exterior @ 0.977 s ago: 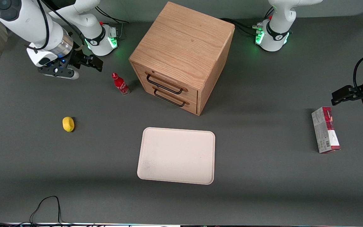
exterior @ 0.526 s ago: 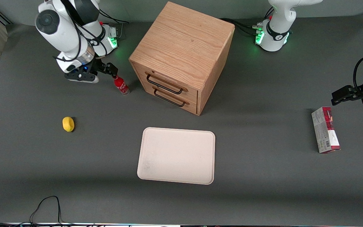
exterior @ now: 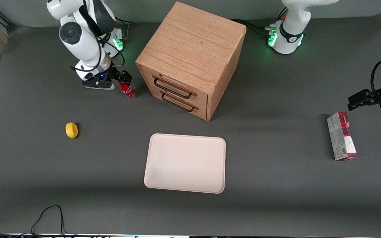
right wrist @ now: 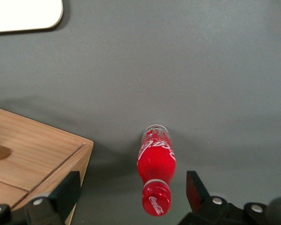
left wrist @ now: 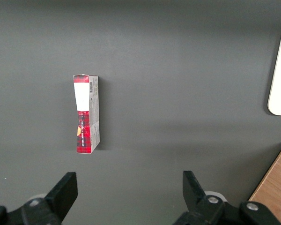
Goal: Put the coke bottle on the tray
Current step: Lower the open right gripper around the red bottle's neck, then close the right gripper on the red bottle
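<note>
Since a second ago the gripper (exterior: 121, 78) has swung in from the upper left over the upright coke bottle (exterior: 127, 90), jaws spread; descending off-centre could topple it.

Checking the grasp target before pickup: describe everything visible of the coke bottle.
The coke bottle is small and red, with a red cap, a white script logo and a clear base; it looks like plastic. It stands upright on the dark table, close in front of the wooden drawer cabinet, touching only the table. The gripper is open, one finger on each side of the cap, touching nothing. The tray lies nearer the front camera.
</note>
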Robot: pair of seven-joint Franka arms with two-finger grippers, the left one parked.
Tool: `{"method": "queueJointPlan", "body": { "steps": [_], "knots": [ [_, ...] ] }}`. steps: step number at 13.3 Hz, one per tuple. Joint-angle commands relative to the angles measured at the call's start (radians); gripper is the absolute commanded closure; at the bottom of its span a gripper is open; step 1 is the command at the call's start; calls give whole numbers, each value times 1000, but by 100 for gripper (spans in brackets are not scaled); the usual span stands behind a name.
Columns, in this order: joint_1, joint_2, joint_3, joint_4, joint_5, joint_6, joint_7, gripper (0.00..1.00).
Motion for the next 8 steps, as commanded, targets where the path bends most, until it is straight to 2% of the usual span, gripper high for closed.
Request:
{"method": "queueJointPlan", "body": {
  "steps": [1,4,8],
  "knots": [
    [10,-3,-1,-66,-19,89,26,0],
    [12,16,-1,-104,-30,149,26,0],
    [12,10,-1,-111,-32,149,26,0]
  ]
}}
